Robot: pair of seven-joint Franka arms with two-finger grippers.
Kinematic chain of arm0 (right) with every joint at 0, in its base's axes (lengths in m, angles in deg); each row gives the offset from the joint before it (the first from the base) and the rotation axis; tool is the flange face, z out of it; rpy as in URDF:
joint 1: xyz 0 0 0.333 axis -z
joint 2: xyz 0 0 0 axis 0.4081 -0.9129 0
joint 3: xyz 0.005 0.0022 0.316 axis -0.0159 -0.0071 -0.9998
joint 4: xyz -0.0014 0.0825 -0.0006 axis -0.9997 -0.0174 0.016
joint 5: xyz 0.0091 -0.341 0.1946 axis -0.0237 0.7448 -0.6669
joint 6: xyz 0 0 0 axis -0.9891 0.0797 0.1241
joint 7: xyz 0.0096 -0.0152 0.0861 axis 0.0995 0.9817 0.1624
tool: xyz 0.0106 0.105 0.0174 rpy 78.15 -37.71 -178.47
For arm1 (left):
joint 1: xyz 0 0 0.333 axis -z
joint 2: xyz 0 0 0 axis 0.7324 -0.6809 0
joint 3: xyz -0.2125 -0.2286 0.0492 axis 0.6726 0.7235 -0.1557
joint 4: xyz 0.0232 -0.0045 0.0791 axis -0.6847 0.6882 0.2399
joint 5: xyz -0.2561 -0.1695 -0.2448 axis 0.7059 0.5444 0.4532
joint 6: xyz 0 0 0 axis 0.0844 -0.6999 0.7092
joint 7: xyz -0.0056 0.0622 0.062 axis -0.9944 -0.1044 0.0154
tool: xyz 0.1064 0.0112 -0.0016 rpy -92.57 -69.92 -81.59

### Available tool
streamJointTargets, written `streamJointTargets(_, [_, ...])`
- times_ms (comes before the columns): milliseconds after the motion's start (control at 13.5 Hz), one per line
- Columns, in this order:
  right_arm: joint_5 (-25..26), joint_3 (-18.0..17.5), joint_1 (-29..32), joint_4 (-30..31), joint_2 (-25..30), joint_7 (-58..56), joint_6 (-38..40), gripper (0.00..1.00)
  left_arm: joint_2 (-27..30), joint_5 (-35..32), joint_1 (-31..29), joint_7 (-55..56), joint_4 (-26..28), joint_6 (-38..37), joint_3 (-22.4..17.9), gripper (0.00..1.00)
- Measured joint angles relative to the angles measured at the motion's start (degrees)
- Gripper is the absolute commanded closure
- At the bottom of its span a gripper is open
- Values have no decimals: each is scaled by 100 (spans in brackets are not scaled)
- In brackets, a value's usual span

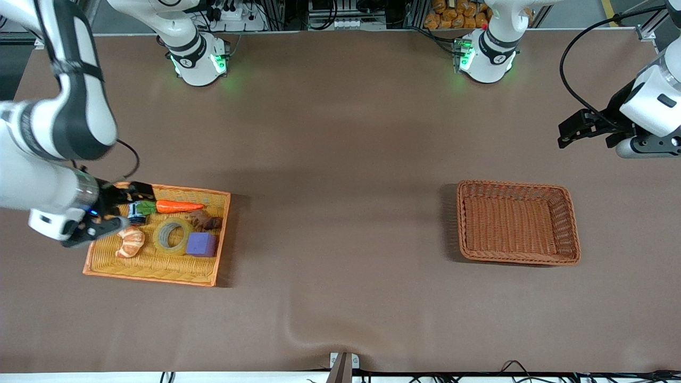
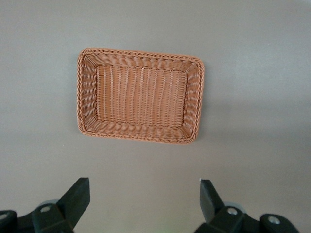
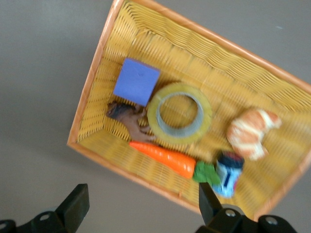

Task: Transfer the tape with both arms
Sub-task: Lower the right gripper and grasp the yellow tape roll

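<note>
The right gripper [image 1: 114,210] is up over the yellow basket [image 1: 159,268] at the right arm's end of the table, fingers [image 3: 77,204] spread wide and nothing between them — not touching anything in the basket. Right under it there's a small blue and white jar [image 1: 136,213] lying beside the green top of a toy carrot [image 1: 178,206]. The tape [image 1: 173,236] sits flat in the middle of that basket, ring-side up, with a purple block [image 1: 202,244] touching it on the side toward the left arm's end, and a croissant [image 1: 131,242] just beside it on the side toward the right arm's end. A little brown figure [image 1: 206,220] lies between the carrot and the block; the wrist view is too blurry to say what it is. So the tape's untouched, nearer the front camera than the carrot. Over at the left arm's end, the left gripper [image 1: 577,127] hangs in the air with its fingers [image 2: 75,196] also wide apart and empty. The brown wicker basket [image 1: 568,223] sits on the table below it, with nothing in it.
</note>
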Motion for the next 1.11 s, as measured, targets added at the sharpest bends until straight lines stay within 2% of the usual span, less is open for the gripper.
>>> streamJointTargets(296, [-100,29,-22,774,-515,-1032,-1497,0,-3,0,1,0,1,0,0,0])
streamJointTargets(667, [-431,49,-3,966,-1035,-1287,-1774,16,-3,0,1,0,2,-1,0,0])
streamJointTargets(741, [-455,46,-5,966,-1081,-1298,-1783,26,-3,0,1,0,4,-3,0,0])
streamJointTargets(815, [-471,43,-8,967,-1118,-1302,-1817,46,-4,0,1,0,7,-5,0,0])
streamJointTargets(963, [-492,40,-11,969,-1192,-1308,-1905,95,-5,0,1,0,12,-7,0,0])
streamJointTargets(1037, [-503,39,-12,969,-1221,-1309,-1923,100,-5,0,1,0,14,-7,0,0])
streamJointTargets(1111, [-507,39,-14,969,-1236,-1309,-1924,100,-5,0,1,0,17,-7,0,0])
